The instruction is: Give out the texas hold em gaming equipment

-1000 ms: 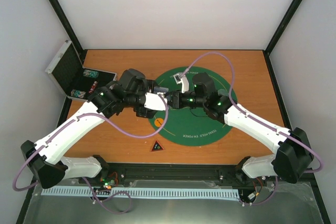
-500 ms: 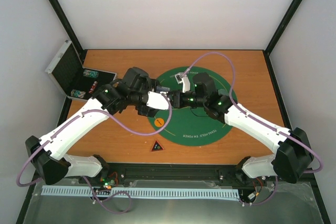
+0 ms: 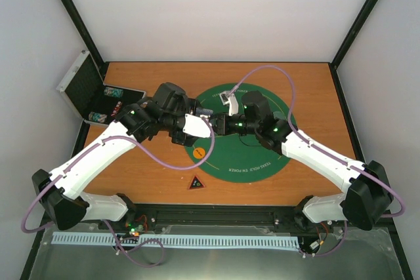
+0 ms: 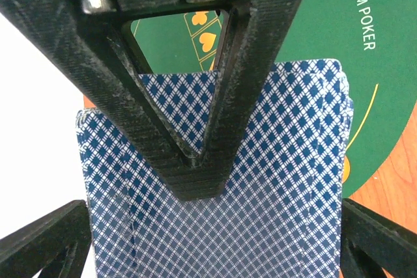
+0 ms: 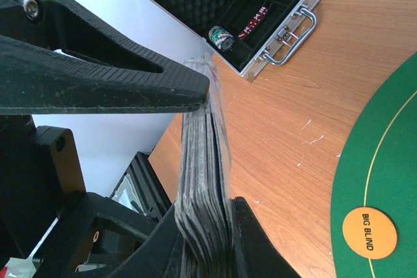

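1. One deck of cards (image 4: 273,180) hangs over the green mat's (image 3: 256,155) left edge, pinched flat by the right gripper (image 5: 218,148).
2. Left gripper (image 4: 215,203) jaws stand spread, flanking its sides.
3. Likely best: close squarely on both edges before the right pinch lets go.

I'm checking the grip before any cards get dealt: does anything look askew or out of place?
The deck, pinched in the right claw, is not squared. Its cards sit stepped along one side edge and fan slightly apart away from the pinch. Nothing else stands out.
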Motion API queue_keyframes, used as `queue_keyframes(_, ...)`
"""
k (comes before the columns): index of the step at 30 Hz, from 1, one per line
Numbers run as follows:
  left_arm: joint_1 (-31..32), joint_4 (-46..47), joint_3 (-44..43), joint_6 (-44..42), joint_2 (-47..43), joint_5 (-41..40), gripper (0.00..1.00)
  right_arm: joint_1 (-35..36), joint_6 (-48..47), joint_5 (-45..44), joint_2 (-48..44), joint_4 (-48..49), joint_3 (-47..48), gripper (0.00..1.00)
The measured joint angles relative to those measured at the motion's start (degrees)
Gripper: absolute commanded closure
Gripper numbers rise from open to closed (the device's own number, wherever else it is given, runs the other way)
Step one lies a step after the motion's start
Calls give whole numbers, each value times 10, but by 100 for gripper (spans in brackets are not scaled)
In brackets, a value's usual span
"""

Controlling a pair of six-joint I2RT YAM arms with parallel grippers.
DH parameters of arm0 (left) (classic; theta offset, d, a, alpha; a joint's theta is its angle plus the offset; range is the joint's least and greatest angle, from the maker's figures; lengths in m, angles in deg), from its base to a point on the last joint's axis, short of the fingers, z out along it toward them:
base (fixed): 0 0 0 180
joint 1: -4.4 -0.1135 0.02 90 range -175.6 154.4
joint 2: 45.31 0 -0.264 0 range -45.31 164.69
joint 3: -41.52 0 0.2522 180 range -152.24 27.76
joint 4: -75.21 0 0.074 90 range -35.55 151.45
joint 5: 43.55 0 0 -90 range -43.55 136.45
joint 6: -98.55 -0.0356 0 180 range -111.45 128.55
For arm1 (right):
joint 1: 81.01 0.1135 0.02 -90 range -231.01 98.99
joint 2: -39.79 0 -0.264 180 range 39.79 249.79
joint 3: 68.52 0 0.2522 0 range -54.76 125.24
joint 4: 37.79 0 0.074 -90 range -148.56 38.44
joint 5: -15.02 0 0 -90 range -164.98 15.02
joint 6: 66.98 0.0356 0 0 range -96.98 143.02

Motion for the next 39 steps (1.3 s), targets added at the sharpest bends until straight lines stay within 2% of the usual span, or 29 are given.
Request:
queue_keyframes(5, -5, 0, 0, 0, 0, 4, 1, 0, 6, 2, 0, 4, -2, 97)
queue_keyframes(12, -7, -6, 0, 2, 13, 10, 9, -3, 19, 8, 0, 21, -23, 96)
queue_keyframes(14, -7, -9, 0, 5, 19, 12, 7, -5, 23, 9, 0, 24, -31, 97)
queue_keyframes(16, -7, -12, 0, 8, 23, 16, 1, -5, 24, 9, 0, 23, -36, 97)
queue_keyframes(22, -9, -18, -4, 45, 31, 39, 0, -5, -18, 7, -18, 0, -36, 97)
queue_keyframes(26, -31, -56, -30, 88, 32, 100, 0, -14, -73, 42, -41, -27, -35, 97)
queue_keyframes(32, -85, -155, -131, 151, 30, 233, 0, -21, -170, 85, -86, -94, -14, 97)
queue_keyframes(39, -91, -177, -94, 221, -34, 320, 0, -21, -253, 134, -105, -156, 1, 97)
